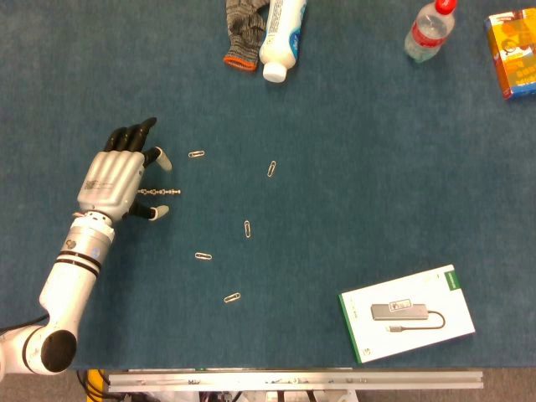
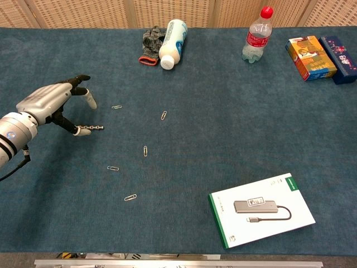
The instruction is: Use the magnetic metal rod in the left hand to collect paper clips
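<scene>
The thin metal rod (image 1: 161, 193) lies flat on the blue table, pointing right; the chest view shows it too (image 2: 95, 128). My left hand (image 1: 115, 176) (image 2: 47, 100) hovers over the rod's left end, palm down with fingers spread. The rod sticks out between the thumb and the other fingers, and the thumb tip sits close by its left end. I see no grip on it. Several paper clips are scattered to the right: one (image 1: 196, 155) just above the rod, others at mid-table (image 1: 271, 168) (image 1: 247, 229) and nearer the front (image 1: 203, 256) (image 1: 232, 297). My right hand is out of sight.
At the back lie a grey glove (image 1: 244, 29) and a white bottle (image 1: 281, 33). A water bottle (image 1: 430, 32) and an orange box (image 1: 512, 52) stand at the back right. A white product box (image 1: 406, 312) lies front right.
</scene>
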### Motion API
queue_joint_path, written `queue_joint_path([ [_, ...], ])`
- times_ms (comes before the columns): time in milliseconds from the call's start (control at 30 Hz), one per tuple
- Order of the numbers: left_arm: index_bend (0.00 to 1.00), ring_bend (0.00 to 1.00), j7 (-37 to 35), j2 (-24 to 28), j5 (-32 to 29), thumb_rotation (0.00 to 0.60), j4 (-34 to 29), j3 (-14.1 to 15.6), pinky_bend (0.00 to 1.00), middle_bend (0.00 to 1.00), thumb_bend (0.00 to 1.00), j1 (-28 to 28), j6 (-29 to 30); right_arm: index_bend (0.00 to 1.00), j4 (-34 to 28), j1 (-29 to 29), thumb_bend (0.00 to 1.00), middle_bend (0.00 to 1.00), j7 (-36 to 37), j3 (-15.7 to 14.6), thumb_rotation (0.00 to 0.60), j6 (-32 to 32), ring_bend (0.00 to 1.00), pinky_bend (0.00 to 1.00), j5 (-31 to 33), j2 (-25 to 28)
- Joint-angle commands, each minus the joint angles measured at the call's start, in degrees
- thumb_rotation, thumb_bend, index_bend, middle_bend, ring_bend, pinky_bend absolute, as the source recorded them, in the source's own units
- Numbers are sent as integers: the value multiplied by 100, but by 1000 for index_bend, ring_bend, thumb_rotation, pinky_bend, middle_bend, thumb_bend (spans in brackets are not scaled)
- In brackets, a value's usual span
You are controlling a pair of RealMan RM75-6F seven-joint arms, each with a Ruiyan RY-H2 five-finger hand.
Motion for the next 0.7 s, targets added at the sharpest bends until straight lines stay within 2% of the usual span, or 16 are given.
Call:
queue_joint_path([
  [33,383,0,37,-10,-17,600,-9,15,3,0,44,-23,-31,362,-11,2,122,388,9,11,600,8,289,438,4,19],
  [467,385,0,318,-99,-139,600,7,104,3,0,217,-81,-75,362,-18,19,122,388,109,45,600,14,289,438,3,104],
  [700,400,0,465,-102,-235,600,-55,128,3,0,245,-120,-103,362,-22,24,122,389,144,51,600,16,289,438,7,98],
])
